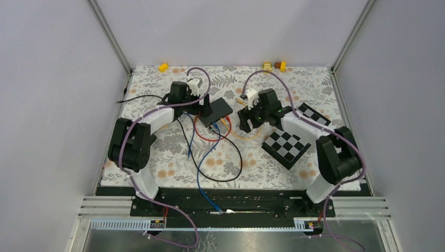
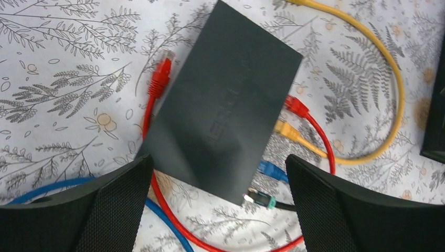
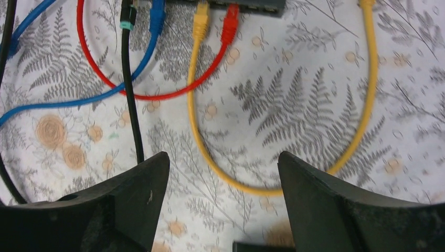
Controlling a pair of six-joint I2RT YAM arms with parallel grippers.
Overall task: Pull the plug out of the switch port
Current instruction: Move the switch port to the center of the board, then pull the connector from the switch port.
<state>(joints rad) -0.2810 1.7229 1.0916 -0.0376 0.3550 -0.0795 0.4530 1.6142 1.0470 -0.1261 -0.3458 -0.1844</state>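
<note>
The dark grey switch (image 1: 219,110) lies mid-table on the floral cloth. In the left wrist view the switch (image 2: 225,94) has a red plug (image 2: 296,106), a yellow plug (image 2: 286,129), a blue plug (image 2: 272,170) and a black plug with a teal boot (image 2: 260,199) along its right edge. A loose red plug (image 2: 160,79) lies by its left side. My left gripper (image 2: 219,163) is open above the switch's near end. My right gripper (image 3: 223,157) is open and empty over the cloth, short of the plugs: black (image 3: 126,21), blue (image 3: 156,16), yellow (image 3: 200,23), red (image 3: 229,23).
Cables loop over the cloth in front of the switch: a yellow loop (image 3: 362,105), red (image 3: 105,79), blue (image 1: 202,168) and black (image 1: 231,176). A checkerboard block (image 1: 286,147) and a second one (image 1: 314,113) lie under the right arm. Small yellow parts (image 1: 163,66) (image 1: 275,65) sit at the back edge.
</note>
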